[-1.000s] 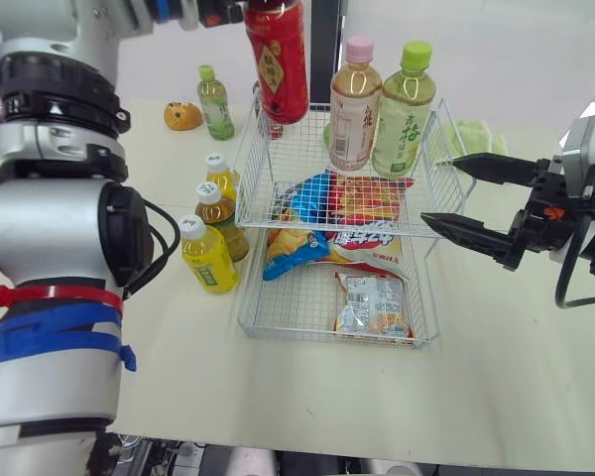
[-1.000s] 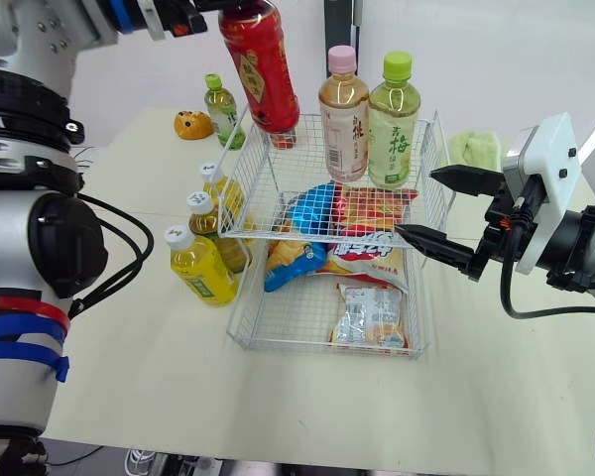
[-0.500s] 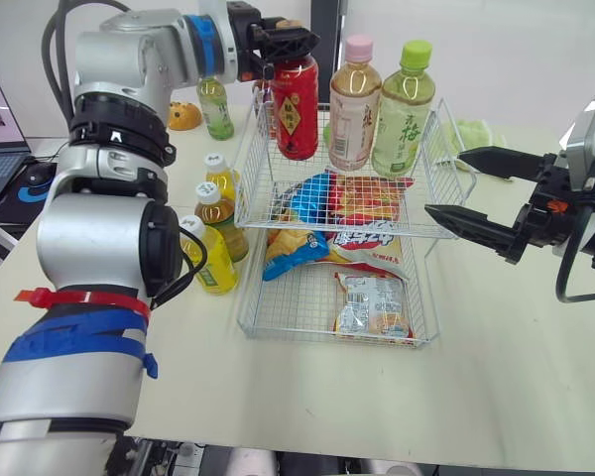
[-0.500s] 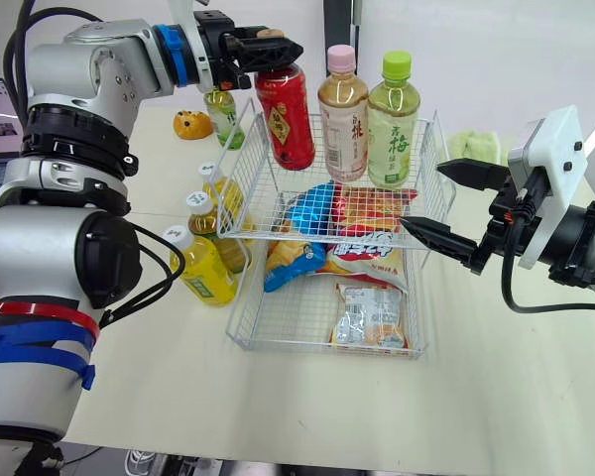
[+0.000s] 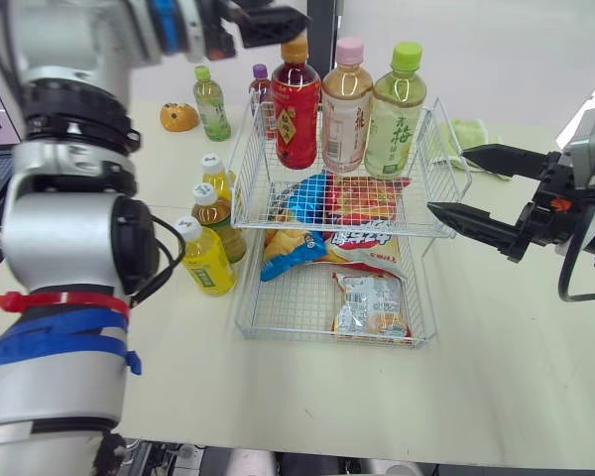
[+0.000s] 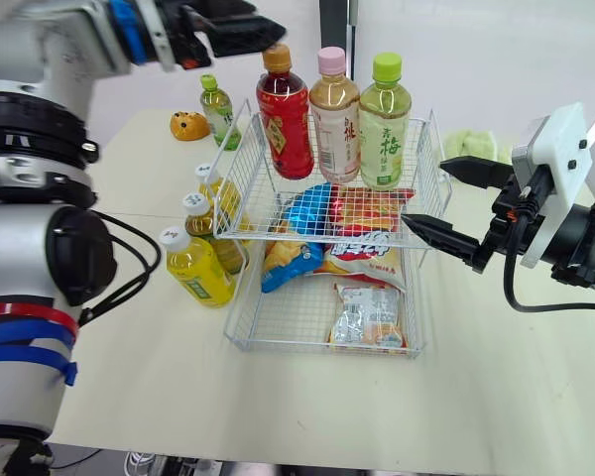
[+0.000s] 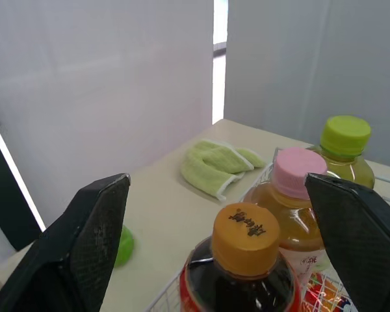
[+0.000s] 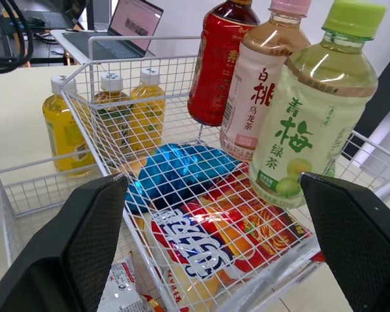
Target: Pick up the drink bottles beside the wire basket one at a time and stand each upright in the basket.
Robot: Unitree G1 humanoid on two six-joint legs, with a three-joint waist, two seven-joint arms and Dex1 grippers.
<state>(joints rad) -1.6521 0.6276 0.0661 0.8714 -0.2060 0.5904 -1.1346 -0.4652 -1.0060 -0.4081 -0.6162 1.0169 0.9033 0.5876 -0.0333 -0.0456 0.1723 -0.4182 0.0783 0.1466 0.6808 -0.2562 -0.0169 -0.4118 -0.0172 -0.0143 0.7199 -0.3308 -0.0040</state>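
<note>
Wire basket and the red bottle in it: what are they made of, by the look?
Basket: probably thin metal wire with a white, slightly glossy coating. It is an open grid of fine rods that you can see through.
Red bottle: likely clear plastic. Dark drink shows through the neck above a glossy red label wrap.
Its cap looks like matte orange plastic with ribbed sides.
</note>
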